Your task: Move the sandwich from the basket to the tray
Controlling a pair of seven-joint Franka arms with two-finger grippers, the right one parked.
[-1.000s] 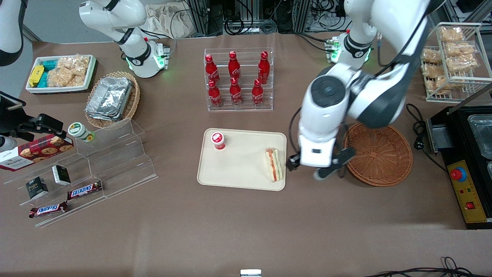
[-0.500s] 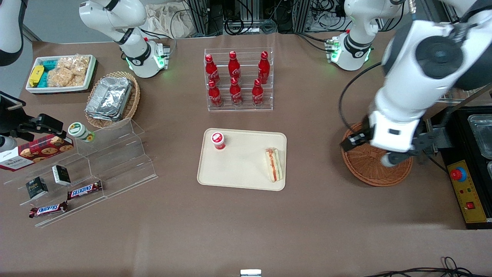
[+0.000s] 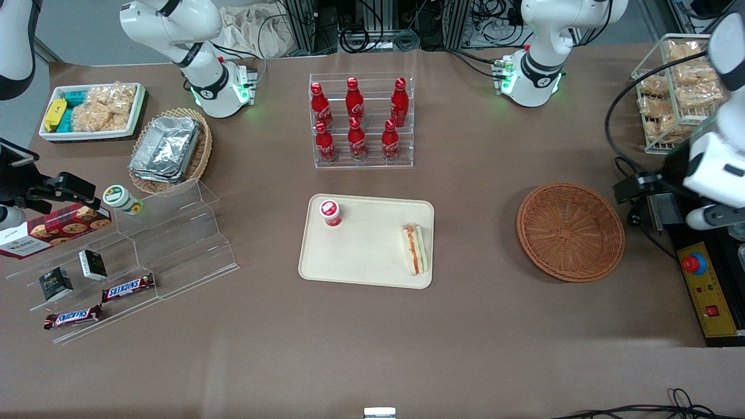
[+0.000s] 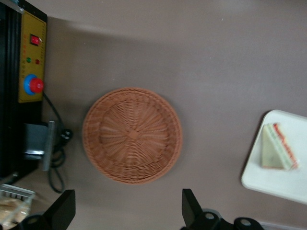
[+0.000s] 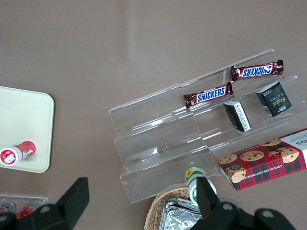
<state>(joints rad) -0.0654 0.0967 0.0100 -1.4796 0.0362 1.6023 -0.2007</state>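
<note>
- One sandwich (image 3: 414,249) lies flat on the tray (image 3: 366,265), close along the tray edge that faces the basket (image 3: 570,231), its red and green filling layers showing.
- Bare brown table (image 3: 372,349) spreads between the tray and the front camera.
- A wide strip of bare table separates tray and basket, so the two sit well apart.
- The round wicker basket holds nothing inside its rim.
- A red-capped cup (image 3: 330,212) stands on the tray's corner farther from the camera, apart from the sandwich.
- The gripper (image 4: 127,213) hangs high above the table near the basket, toward the working arm's end, its fingers (image 4: 189,208) spread wide and holding nothing.
- A rack of red bottles (image 3: 358,122) stands farther off, clear of the tray.
</note>
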